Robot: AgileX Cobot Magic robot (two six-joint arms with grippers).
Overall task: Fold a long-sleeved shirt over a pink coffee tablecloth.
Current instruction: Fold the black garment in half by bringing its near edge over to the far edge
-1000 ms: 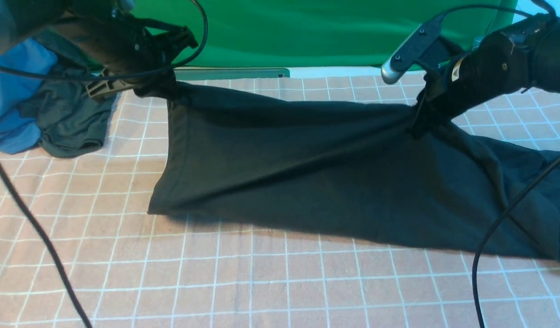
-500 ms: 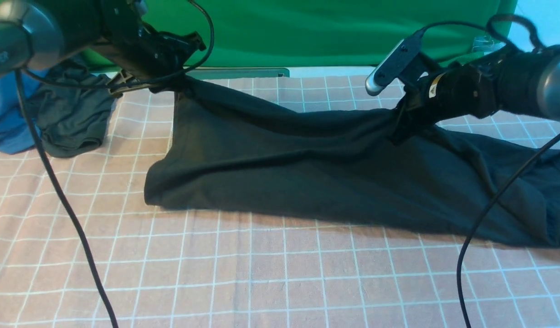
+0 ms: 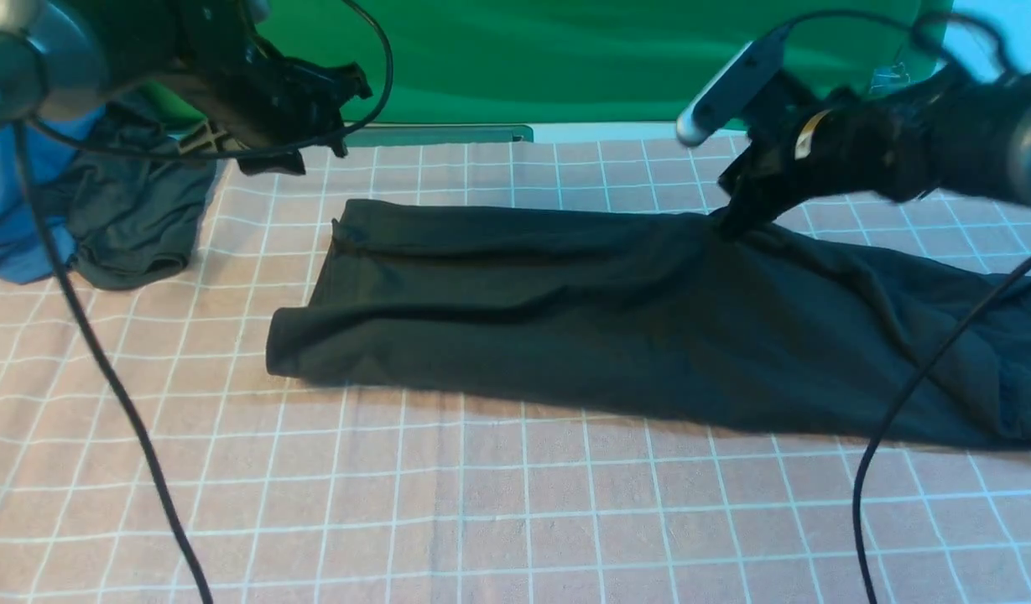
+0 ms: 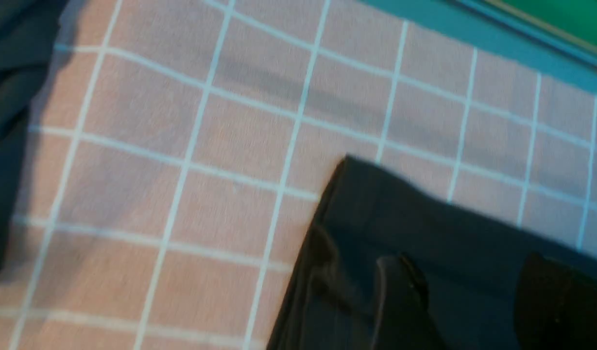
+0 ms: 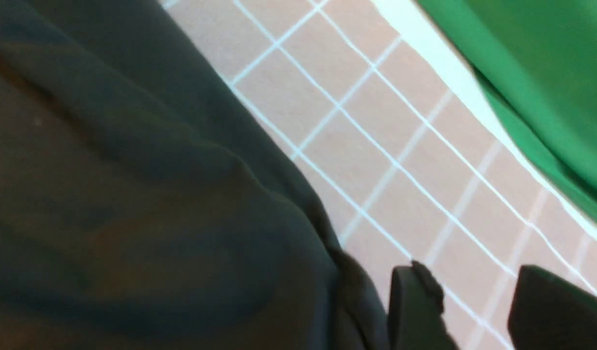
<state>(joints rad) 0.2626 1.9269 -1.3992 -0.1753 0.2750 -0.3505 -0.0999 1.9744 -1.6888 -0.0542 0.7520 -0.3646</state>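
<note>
The pink coffee tablecloth (image 3: 515,520) fills the foreground. The long-sleeved shirt (image 3: 607,327) lies on it as a long, flat band, running from left of centre to the right edge of the front view. At the shirt's far edge, the right gripper (image 5: 475,311) has its jaws apart with only tablecloth between them; one finger (image 5: 415,301) sits just beside the fabric. Over the shirt's far left corner, the left gripper (image 4: 473,311) hovers, jaws apart, gripping nothing. The green cloth (image 3: 565,59) hangs behind
</note>
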